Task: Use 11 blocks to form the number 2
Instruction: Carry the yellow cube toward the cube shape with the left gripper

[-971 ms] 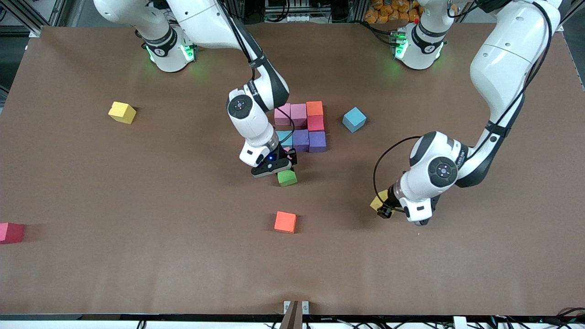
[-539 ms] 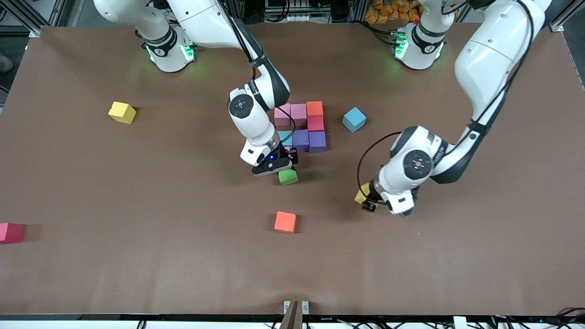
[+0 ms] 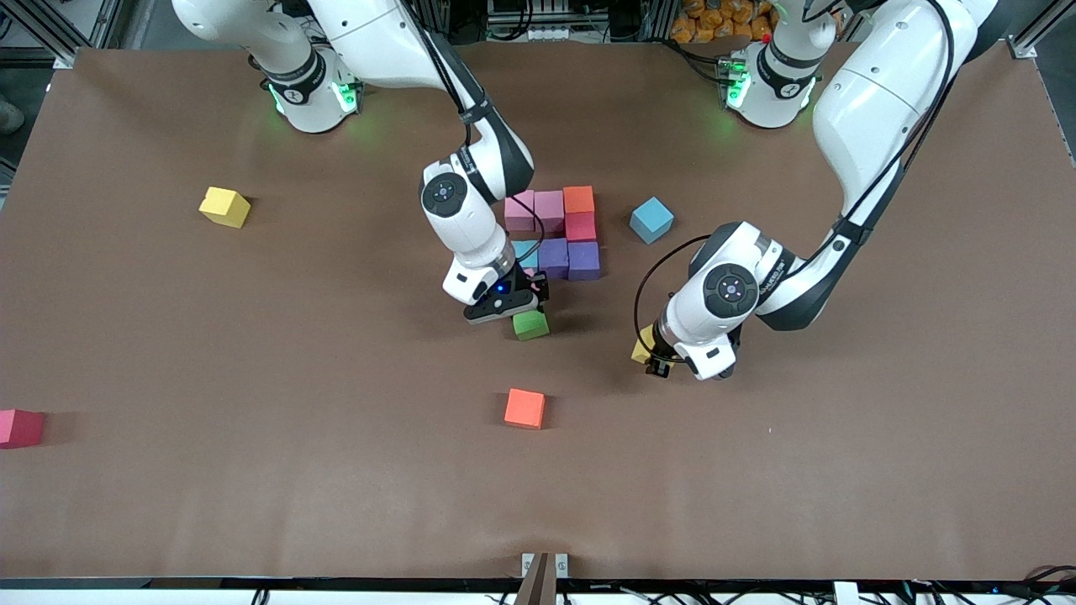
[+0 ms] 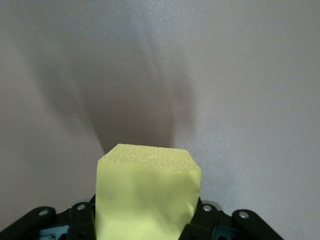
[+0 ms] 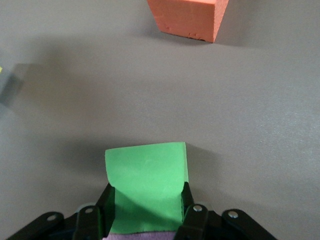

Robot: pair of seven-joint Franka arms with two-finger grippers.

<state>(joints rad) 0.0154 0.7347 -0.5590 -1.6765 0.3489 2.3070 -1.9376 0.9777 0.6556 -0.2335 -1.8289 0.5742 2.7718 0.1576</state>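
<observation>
Right tool (image 3: 523,309) grips green block (image 3: 530,324) low at the bench (image 3: 252,336), just nearer the camera than the partly built number 2 (image 3: 561,234). Left tool (image 3: 660,357) clamps a yellow block (image 4: 145,195) over bare bench. Loose orange block (image 3: 524,408) sits nearer the camera; blue block (image 3: 651,219) beside the digit.
</observation>
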